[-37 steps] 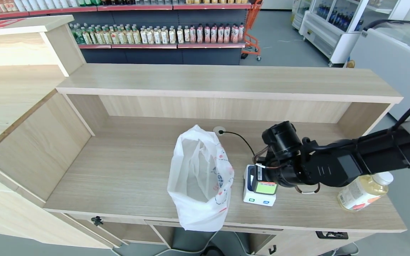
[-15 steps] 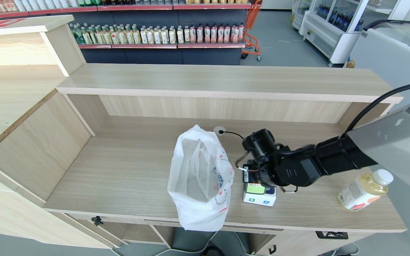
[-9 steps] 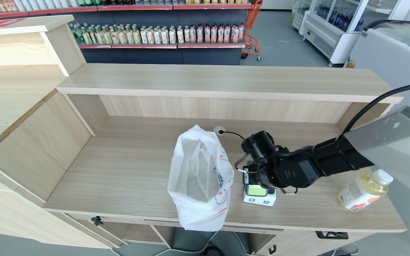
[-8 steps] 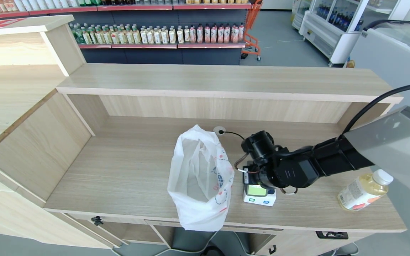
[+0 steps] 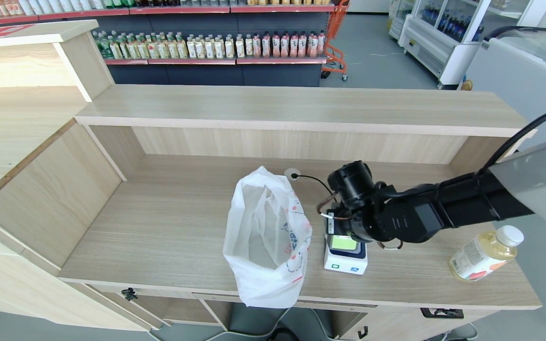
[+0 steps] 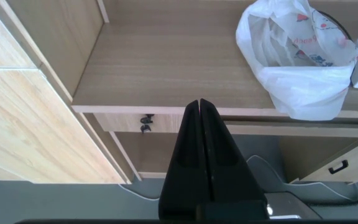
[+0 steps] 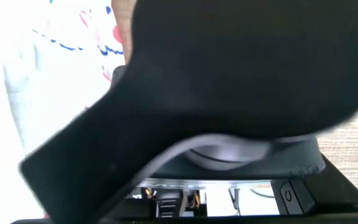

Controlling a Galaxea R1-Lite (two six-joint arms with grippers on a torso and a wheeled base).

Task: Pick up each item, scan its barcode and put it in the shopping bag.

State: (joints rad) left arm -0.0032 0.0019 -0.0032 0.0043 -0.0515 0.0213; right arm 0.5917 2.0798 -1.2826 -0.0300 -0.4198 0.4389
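Shop checkout, pale wood counter (image 5: 168,227), drink shelves (image 5: 206,47) behind. White shopping bag (image 5: 268,237) stood open near the front edge, mouth up. Scanner (image 5: 345,265), white box, sat just beside the bag on its right, black cable (image 5: 318,182) running back to a hole in the counter. Right gripper (image 5: 344,237) was closed around a small green pack (image 5: 343,243), held directly over the scanner and close to it; contact between pack and scanner could not be judged. Bottle (image 5: 484,255) of yellow liquid, white cap, stood upright near the counter's right end, well apart from the scanner. Left gripper (image 6: 199,109) was held above the level of the counter's front edge, fingers pressed together, empty.
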